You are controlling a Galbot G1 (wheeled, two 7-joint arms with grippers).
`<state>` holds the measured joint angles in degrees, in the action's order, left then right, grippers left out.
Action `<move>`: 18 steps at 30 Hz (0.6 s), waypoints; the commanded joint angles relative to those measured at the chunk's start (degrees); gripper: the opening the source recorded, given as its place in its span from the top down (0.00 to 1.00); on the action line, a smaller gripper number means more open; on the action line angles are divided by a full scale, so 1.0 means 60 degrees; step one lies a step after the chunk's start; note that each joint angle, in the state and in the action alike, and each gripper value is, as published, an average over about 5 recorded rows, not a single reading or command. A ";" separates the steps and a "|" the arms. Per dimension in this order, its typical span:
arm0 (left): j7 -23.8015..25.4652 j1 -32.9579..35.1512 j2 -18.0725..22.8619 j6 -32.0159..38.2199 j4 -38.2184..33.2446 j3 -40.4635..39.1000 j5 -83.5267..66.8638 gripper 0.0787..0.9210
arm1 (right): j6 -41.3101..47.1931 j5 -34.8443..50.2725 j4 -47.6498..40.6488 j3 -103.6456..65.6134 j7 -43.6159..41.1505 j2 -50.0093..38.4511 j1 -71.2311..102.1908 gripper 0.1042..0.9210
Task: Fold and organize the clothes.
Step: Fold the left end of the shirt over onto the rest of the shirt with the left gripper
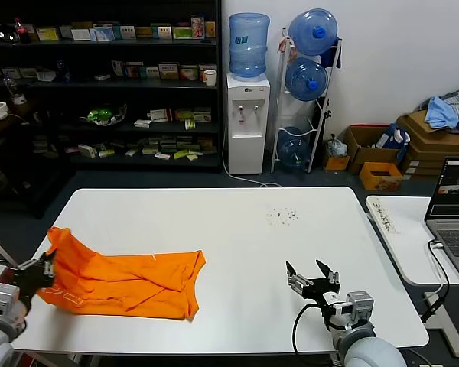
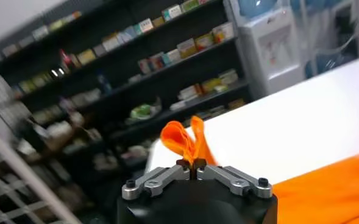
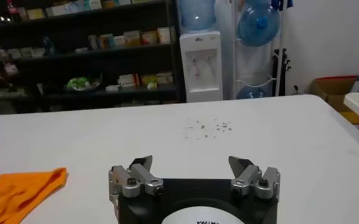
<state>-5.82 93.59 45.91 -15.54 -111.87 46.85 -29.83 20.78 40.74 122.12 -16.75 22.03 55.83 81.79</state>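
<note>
The clothes are one bright orange T-shirt (image 1: 118,281), lying rumpled on the white table (image 1: 237,229) at its front left. My left gripper (image 1: 47,269) is shut on the shirt's left edge and holds a pinched fold of orange cloth (image 2: 185,139) up off the table. White lettering shows faintly near the shirt's front hem. My right gripper (image 1: 312,275) hovers low over the table's front right, open, with nothing between its fingers (image 3: 141,164). The shirt's right corner (image 3: 21,189) shows at the lower left in the right wrist view.
A small patch of dark specks (image 1: 281,217) marks the table's far middle. A second white table with a laptop (image 1: 453,205) stands to the right. Shelves (image 1: 107,84), a water dispenser (image 1: 247,115) and cardboard boxes (image 1: 421,141) with blue-grey cloth stand beyond.
</note>
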 commanded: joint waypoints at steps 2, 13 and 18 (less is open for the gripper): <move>-0.1380 -0.0952 0.0768 -0.1348 -0.1714 -0.2435 -0.4722 0.96 | 0.0085 -0.0197 -0.0665 -0.0117 0.0160 0.0289 0.0044 0.12; -0.1777 -0.2678 0.1682 -0.1311 -0.1037 -0.3893 -0.4377 0.96 | 0.0140 -0.0440 -0.1044 -0.0267 0.0213 0.0785 0.0265 0.12; -0.1967 -0.2879 0.2039 -0.1289 -0.0987 -0.4219 -0.4072 0.96 | 0.0161 -0.0428 -0.1090 -0.0195 0.0235 0.0827 0.0182 0.12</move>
<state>-14.97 81.88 53.86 -21.90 -117.19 28.76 -51.31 21.63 38.58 116.74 -17.97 23.24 59.69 82.90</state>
